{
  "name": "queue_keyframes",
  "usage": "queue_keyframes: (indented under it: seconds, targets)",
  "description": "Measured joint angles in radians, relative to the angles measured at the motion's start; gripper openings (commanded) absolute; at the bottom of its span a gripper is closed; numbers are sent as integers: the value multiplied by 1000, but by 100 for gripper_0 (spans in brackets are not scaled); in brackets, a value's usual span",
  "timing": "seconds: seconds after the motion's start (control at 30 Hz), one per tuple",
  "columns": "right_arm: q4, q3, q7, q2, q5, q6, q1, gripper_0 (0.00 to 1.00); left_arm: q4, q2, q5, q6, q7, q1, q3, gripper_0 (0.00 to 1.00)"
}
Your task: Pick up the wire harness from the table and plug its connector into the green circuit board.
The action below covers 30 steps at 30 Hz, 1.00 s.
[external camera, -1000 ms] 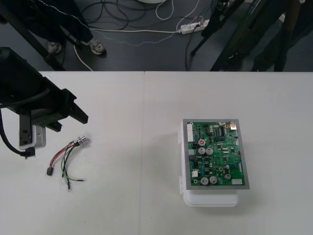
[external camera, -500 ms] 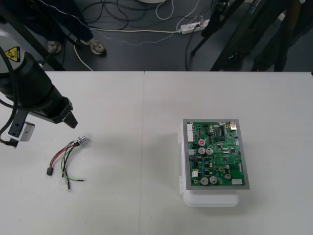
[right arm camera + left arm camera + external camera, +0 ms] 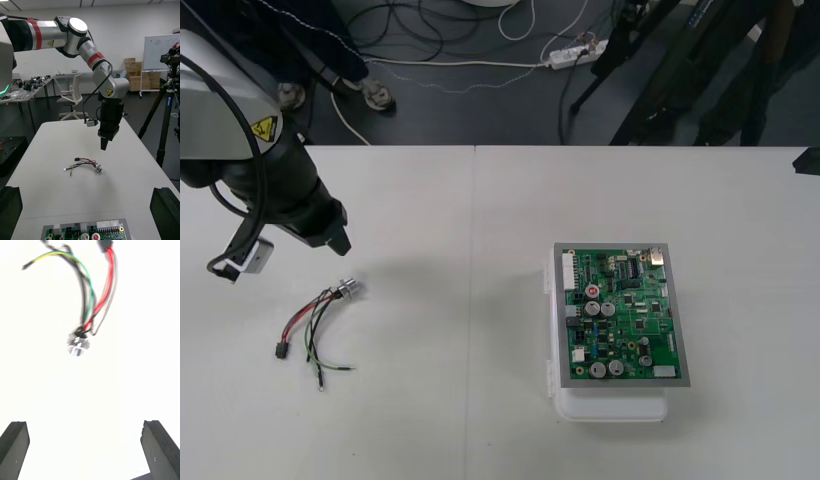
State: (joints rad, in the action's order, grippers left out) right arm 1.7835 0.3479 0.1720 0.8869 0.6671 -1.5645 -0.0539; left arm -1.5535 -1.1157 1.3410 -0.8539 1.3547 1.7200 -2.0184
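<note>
Left tool (image 3: 330,238), now nearer the harness (image 3: 315,328)

The left arm (image 3: 71,30) reaches in from the left, its silver links bending at the red ring (image 3: 95,60) so that the wrist (image 3: 225,100) turns steeply downward. The left gripper (image 3: 335,238) hangs below it on the left side of the scene, toward the far half, tips pointing down and raised off the surface. Its black fingers (image 3: 15,448) stand wide apart. The right gripper (image 3: 88,197) is held off to the right, its fingers (image 3: 165,210) likewise spread wide; the dark sliver at the far right edge (image 3: 808,160) may be part of it.
</note>
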Motion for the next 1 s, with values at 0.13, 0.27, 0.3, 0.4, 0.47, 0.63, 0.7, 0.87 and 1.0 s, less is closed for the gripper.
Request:
queue_keyframes:
  seconds: [0.13,0.27,0.3,0.4,0.47,0.63,0.7,0.87,1.0]
  targets:
    - [0,-12,0,-2,6,0,0,100,2,3,63,35,0,-44,0,88]
    - [0,-20,-1,-4,13,0,0,100,19,18,80,65,0,-83,0,87]
    - [0,-20,-1,-4,14,0,0,100,27,25,81,71,0,-93,0,87]
    - [0,-20,-2,-5,14,0,0,100,62,54,81,88,0,-125,0,87]
    - [0,-20,-2,-5,14,0,0,100,80,70,81,102,0,-148,0,88]
    - [1,-20,-2,-5,11,0,0,100,91,82,97,147,1,-195,0,88]
    - [2,-20,-2,-6,6,0,0,100,95,84,100,162,1,-210,0,88]
    - [2,-20,-2,-9,3,0,0,100,138,107,101,190,1,-250,0,88]
    - [2,-20,-2,-10,1,0,0,100,179,136,101,211,1,-278,0,87]
